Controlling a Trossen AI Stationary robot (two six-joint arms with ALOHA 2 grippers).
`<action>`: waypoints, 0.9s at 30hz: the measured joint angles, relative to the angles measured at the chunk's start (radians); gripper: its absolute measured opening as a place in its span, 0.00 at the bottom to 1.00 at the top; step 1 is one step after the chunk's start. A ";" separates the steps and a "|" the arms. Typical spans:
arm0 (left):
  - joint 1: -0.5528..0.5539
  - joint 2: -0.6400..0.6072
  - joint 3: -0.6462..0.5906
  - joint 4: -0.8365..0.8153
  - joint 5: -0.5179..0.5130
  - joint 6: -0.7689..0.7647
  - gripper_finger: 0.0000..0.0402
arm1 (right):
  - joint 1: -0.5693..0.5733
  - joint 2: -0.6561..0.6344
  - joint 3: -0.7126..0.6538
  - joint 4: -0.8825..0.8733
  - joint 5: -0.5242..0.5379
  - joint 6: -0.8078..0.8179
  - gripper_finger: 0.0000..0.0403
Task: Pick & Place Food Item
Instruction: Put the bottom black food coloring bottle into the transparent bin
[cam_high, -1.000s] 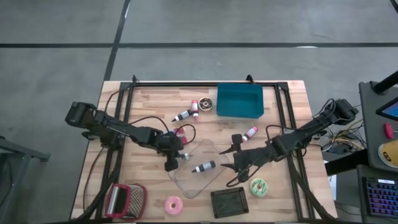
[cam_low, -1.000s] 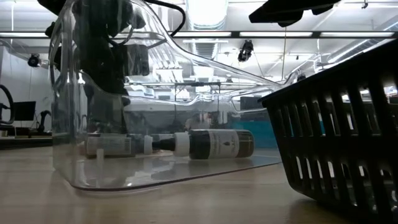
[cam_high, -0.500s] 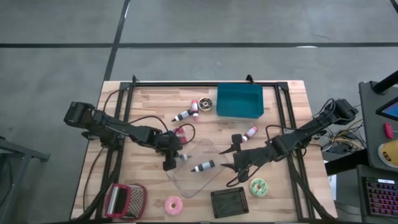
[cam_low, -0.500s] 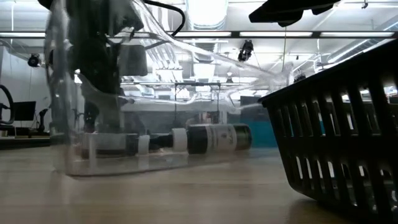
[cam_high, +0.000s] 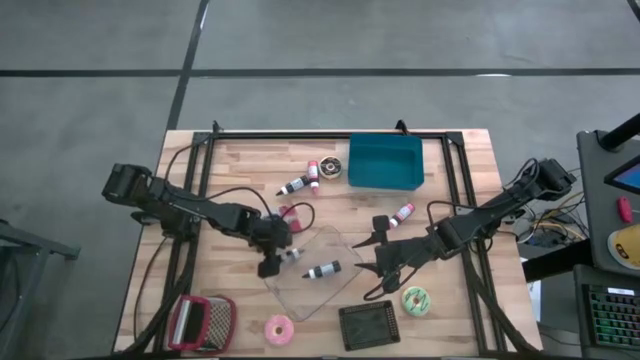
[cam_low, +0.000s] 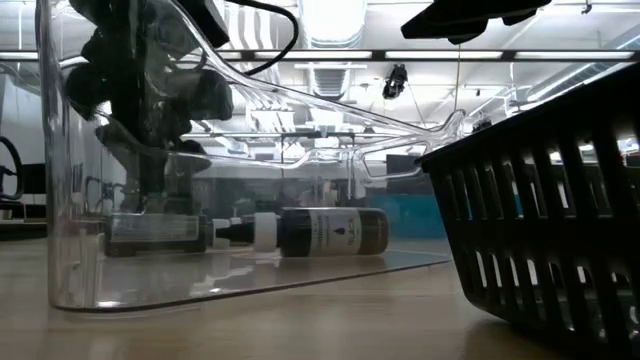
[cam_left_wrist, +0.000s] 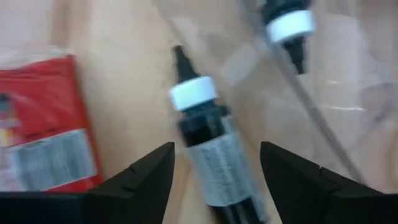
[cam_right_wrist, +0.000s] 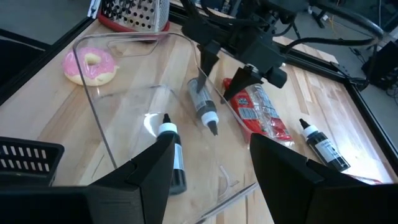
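Beside the clear tray (cam_high: 335, 255), left gripper (cam_high: 275, 262) spread over a bottle (cam_left_wrist: 208, 155)

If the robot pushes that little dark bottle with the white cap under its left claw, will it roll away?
Probably, if nudged from the side: the dark bottle is round and lies on its side on flat wood. Pushed along its length, it would more likely slide. It looks small and stiff, so the open left gripper should lift it easily.
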 joint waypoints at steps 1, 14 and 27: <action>-0.002 0.000 0.004 0.000 0.013 -0.002 0.61 | 0.000 0.000 0.000 0.000 0.000 0.000 0.52; -0.016 0.105 0.022 0.007 0.084 -0.058 0.61 | 0.000 0.000 0.000 -0.007 0.002 0.000 0.52; -0.019 0.113 0.042 0.000 0.100 -0.010 0.50 | 0.000 0.000 0.002 -0.022 0.009 0.000 0.52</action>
